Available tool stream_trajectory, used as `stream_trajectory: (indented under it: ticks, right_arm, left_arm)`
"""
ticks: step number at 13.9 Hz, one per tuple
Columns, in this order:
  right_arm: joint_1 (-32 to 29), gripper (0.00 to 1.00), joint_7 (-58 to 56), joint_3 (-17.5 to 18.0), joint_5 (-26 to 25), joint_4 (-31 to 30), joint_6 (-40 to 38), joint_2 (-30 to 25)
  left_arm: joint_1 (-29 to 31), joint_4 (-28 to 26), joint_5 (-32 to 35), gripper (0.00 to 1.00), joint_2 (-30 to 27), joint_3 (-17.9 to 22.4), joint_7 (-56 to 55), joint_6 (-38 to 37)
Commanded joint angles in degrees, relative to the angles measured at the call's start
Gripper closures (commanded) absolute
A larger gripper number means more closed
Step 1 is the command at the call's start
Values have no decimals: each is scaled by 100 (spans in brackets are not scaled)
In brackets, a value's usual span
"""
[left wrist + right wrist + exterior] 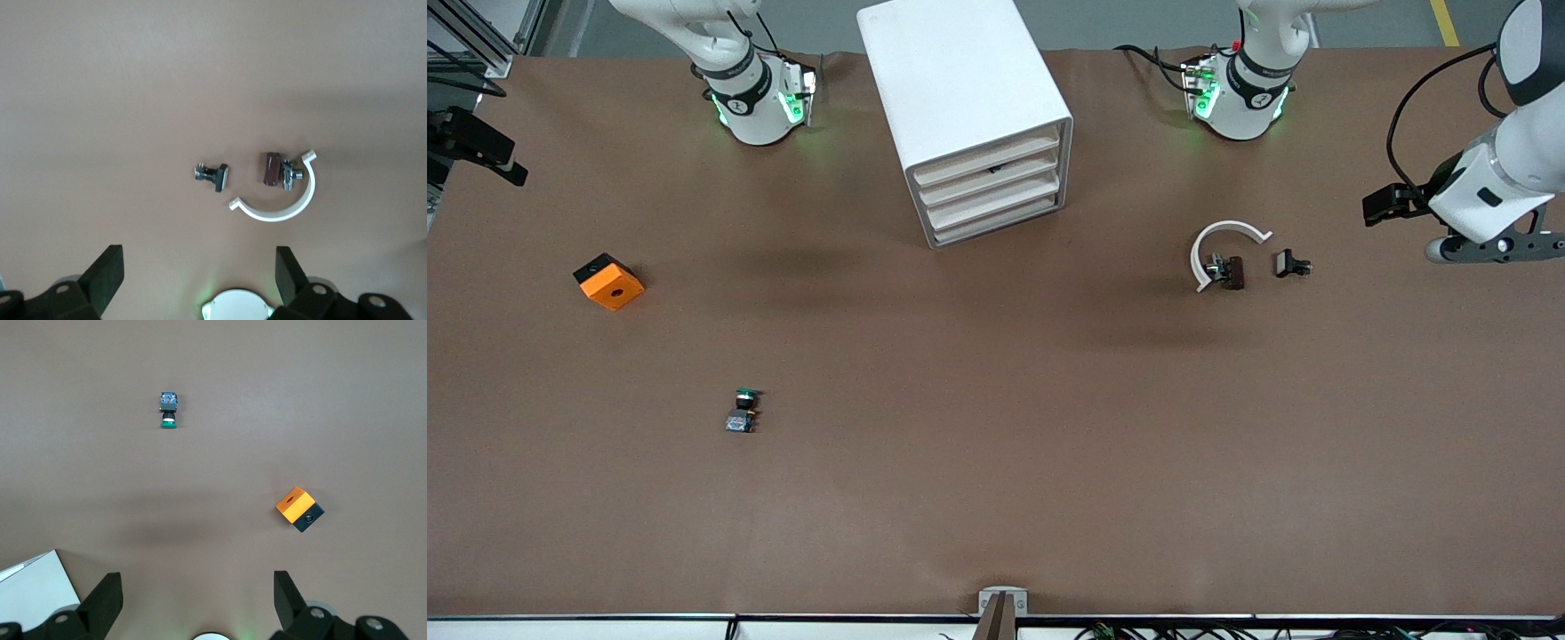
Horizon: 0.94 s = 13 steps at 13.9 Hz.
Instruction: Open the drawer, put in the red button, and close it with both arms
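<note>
The white cabinet [960, 89] stands between the two arm bases, and its four cream drawer fronts [989, 188] all look pushed in. The red button [1232, 273] lies on its side inside a white curved piece [1221, 233], nearer the front camera than the left arm's base. In the left wrist view its dark red cap [270, 169] shows. My left gripper [199, 263] is open and empty, high over the table; its hand shows at the edge of the front view [1498, 247]. My right gripper [197, 587] is open and empty, high over the right arm's end.
A small black-capped part [1291, 264] lies beside the white curved piece. A green-capped button [742, 412] and an orange cube with a hole [609, 282] lie toward the right arm's end; both also show in the right wrist view, button [169, 410] and cube [299, 508].
</note>
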Motion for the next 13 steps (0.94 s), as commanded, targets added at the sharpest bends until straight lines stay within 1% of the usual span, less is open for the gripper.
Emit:
stream_trajectory:
  ticks: [1, 4, 8, 10, 12, 13]
  right_arm:
    - [105, 0, -43, -62, -18, -156, 56, -152]
    - [53, 0, -43, -71, -18, -156, 73, -161]
    - [-26, 0, -43, -62, -18, -148, 135, -161]
    - [-18, 0, -43, -62, -9, -148, 108, -169]
    - [-26, 0, -43, -62, -18, -148, 91, -161]
    - [-26, 0, -43, -62, -18, -148, 65, -161]
  left_arm:
    - [-42, 151, -91, 0, -192, 53, 116, 218]
    - [-42, 828, -319, 0, 45, 54, 116, 192]
    - [-51, 1277, -346, 0, 124, 53, 64, 157]
    - [-7, 1514, -547, 0, 151, 123, 46, -45]
    - [99, 1874, -881, 0, 361, 212, 20, -168]
    - [108, 2102, -857, 0, 475, 212, 11, -369]
